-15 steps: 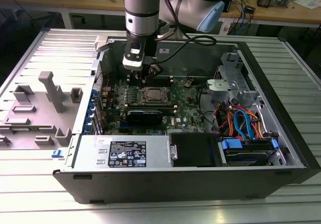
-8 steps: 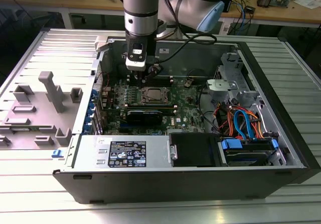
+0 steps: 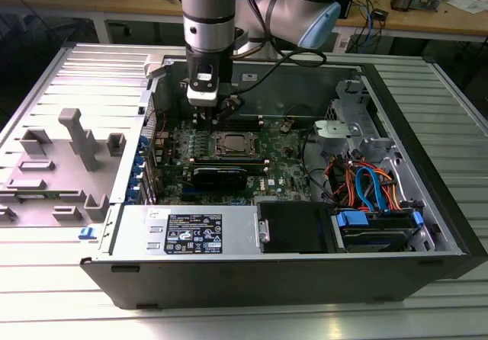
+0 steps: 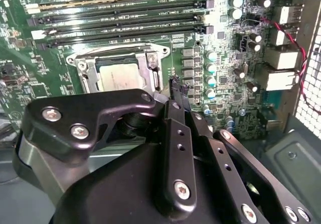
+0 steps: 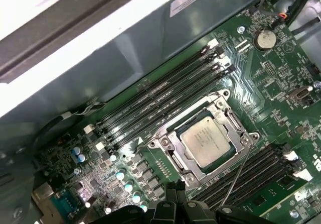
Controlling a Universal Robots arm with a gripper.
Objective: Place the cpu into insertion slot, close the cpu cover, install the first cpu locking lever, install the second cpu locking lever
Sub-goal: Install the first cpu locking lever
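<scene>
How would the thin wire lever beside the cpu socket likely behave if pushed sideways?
The lever is a long, thin wire rod, so it would probably flex springily rather than stay rigid. Its bare metal looks smooth, so a push might slip off. One end meets the cpu cover near a corner, so it likely pivots there rather than sliding.

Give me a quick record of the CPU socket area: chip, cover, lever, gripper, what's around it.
cpu: seated in the insertion slot, silver top showing through the cover's window
cpu cover: down flat, framing the cpu
locking lever: thin metal rod at the slot's edge; latched or not, cannot tell
gripper: over the green board, close beside the slot, not on the cpu
memory slots: long black rows on two opposite sides of the slot
</scene>
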